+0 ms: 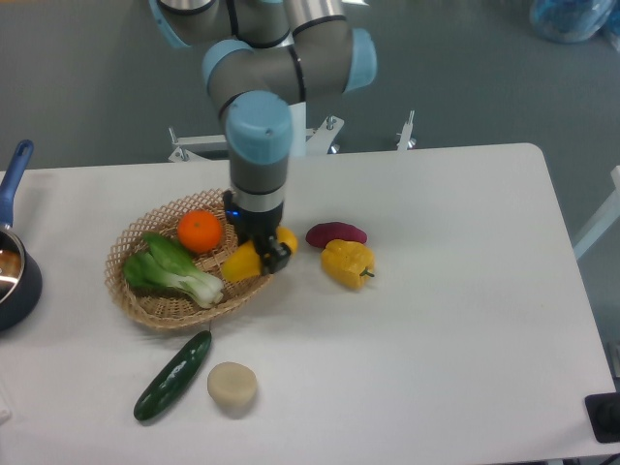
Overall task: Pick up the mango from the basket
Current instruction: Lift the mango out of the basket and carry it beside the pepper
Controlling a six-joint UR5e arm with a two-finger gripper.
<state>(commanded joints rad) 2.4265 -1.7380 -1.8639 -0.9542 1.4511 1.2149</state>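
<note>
— What's around the end effector (pixel 268 254) now?

— I see it clamped on the mango (pixel 248 260), which sits at the right rim of the basket (pixel 145 308). An orange (pixel 200 231) and a leafy green (pixel 170 271) lie in the basket to its left.

— Anything close on the other side?

— On the table (pixel 436 320), a yellow pepper (pixel 348 263) and a purple sweet potato (pixel 335 233) lie just right of the mango. A cucumber (pixel 172 375) and a pale round disc (pixel 232 384) lie in front of the basket, a pot (pixel 12 271) at the left edge
</note>
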